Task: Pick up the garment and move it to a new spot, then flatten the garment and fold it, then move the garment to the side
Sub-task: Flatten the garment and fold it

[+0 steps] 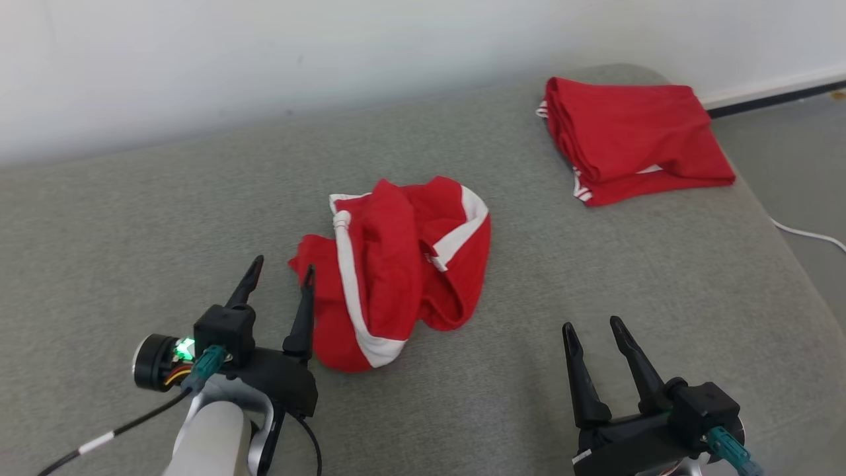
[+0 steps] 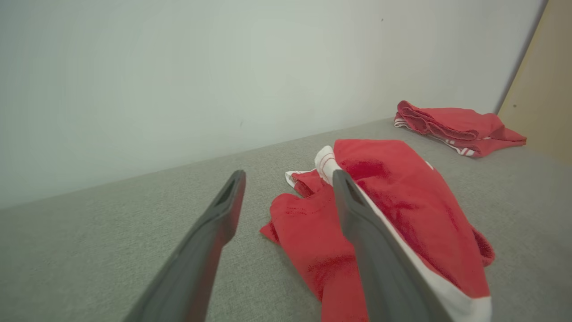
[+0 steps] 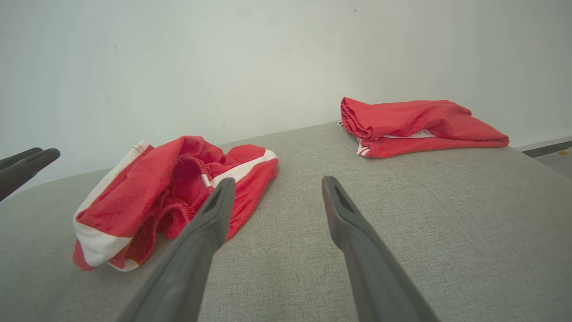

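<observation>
Head view: a crumpled garment [image 1: 396,264], red with white bands, lies in a heap at the middle of the frame on a grey fabric-covered worktop [image 1: 165,218]. The left tool [image 1: 283,264] sits at the lower left with its two dark fingers spread wide and nothing between them. Its inner finger lies along the heap's left edge, and I cannot tell whether it touches the cloth. The right tool [image 1: 591,323] is at the lower right, its fingers also apart and empty, well clear of the heap. A folded garment [image 1: 628,139], also red, rests at the upper right near the worktop's far corner. A pale wall [image 1: 264,53] runs across the top. A strip of floor [image 1: 793,165] with a white cable [image 1: 806,233] shows at the right edge.

Left wrist view: the two fingers rise from the bottom, set wide. The right-hand one crosses in front of the crumpled garment, which fills the lower right. The folded garment sits at the upper right, beside a tan panel [image 2: 545,89].

Right wrist view: the fingers stand wide over bare grey fabric at bottom centre. The crumpled garment lies to the left of centre, the folded garment at the upper right, and the left tool's fingertips show at the left edge.
</observation>
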Tool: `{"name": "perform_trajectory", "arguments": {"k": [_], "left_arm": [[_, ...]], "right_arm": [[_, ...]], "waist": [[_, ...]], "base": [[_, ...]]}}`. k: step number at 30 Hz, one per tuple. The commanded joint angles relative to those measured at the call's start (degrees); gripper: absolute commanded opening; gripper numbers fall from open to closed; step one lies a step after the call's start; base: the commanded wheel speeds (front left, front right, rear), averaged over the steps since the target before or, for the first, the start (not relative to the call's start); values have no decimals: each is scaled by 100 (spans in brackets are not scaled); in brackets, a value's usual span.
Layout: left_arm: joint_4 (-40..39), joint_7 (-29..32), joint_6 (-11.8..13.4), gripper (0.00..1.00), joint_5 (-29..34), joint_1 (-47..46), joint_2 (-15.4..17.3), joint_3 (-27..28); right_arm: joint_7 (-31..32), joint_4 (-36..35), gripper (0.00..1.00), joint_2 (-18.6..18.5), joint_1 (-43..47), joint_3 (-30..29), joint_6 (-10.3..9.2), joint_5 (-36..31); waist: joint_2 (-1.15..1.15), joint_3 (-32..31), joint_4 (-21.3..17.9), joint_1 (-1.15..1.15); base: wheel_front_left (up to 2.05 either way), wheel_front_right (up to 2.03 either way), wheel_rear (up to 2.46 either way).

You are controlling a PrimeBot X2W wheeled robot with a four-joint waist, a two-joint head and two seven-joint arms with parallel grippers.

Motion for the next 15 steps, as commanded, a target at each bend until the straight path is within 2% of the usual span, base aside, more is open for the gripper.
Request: {"name": "perform_trajectory", "arguments": {"k": [1, 5, 13, 14, 15], "left_arm": [[254, -18, -20, 100, -90, -197, 57, -114], [763, -17, -22, 100, -318, -524, 177, -350], [1336, -17, -23, 100, -528, -781, 304, -466], [1434, -17, -23, 53, -536, -815, 318, -449], [1517, -17, -23, 23, -534, -854, 334, -429]], "right_arm": [[-1, 3, 100, 7, -90, 40, 8, 69], [-1, 1, 100, 8, -114, 57, 8, 122], [0, 12, 100, 9, -82, 30, 8, 171], [0, 13, 100, 8, -76, 28, 8, 173], [0, 16, 100, 8, -74, 30, 8, 173]], "waist": [[0, 144, -350, 0], [0, 238, -647, 0], [0, 288, -914, 0], [0, 287, -925, 0], [0, 285, -933, 0]], "base": [[0, 0, 0], [0, 0, 0], [0, 0, 0], [0, 0, 0], [0, 0, 0]]}}
